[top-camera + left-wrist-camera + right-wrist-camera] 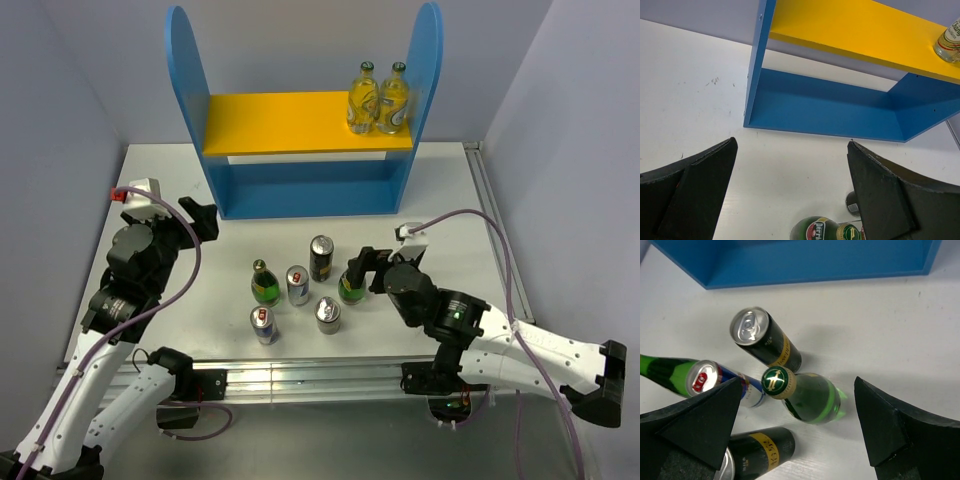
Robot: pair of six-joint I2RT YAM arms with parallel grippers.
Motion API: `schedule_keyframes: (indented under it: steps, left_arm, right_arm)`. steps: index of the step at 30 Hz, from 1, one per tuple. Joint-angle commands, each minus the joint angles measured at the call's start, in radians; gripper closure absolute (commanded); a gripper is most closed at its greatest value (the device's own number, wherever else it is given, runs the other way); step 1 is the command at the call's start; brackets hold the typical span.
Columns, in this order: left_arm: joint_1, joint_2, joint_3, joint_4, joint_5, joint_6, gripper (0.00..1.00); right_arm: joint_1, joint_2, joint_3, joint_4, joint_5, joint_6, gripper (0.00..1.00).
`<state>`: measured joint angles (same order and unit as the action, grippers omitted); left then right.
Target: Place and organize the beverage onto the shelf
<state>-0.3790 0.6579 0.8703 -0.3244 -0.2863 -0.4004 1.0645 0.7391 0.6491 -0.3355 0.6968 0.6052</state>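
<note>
The left end effector (pixel 203 220) and the right end effector (pixel 360 268) both point forward, jaws spread wide.

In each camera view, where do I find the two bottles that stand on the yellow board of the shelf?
Top external: the two bottles stand side by side at the right end of the yellow board, upper middle-right.
Left wrist: one bottle, cut off at the top right corner.
Right wrist: not in it.
Shared landmark: the blue lower tier.

Legible only "Perrier" on the label of the green bottle (pixel 816 231) at six o'clock in the left wrist view; gold-band lettering on the dark can (pixel 771 347) too blurred.
</note>
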Motion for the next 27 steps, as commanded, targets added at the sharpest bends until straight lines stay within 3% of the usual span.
schedule_keyframes:
  steps: [1,14,20,26,27]
  left_arm:
    - [0.002,-0.011,0.002,0.005,-0.017,0.025,0.02]
    - [0.0,-0.02,0.001,-0.002,-0.024,0.026,0.03]
    - [0.0,-0.021,0.001,-0.001,-0.024,0.028,0.03]
    - [0.0,-0.021,0.001,-0.002,-0.022,0.028,0.03]
    - [0.0,-0.021,0.001,-0.002,-0.021,0.028,0.03]
  right_arm:
    - [0.009,0.034,-0.013,0.043,0.038,0.054,0.01]
    - [0.022,0.152,-0.051,0.141,0.095,0.061,0.05]
    - [0.022,0.213,-0.074,0.214,0.138,0.044,0.22]
    - [0.02,0.296,-0.065,0.257,0.165,0.045,0.44]
    - [0.02,0.305,-0.063,0.263,0.167,0.047,0.52]
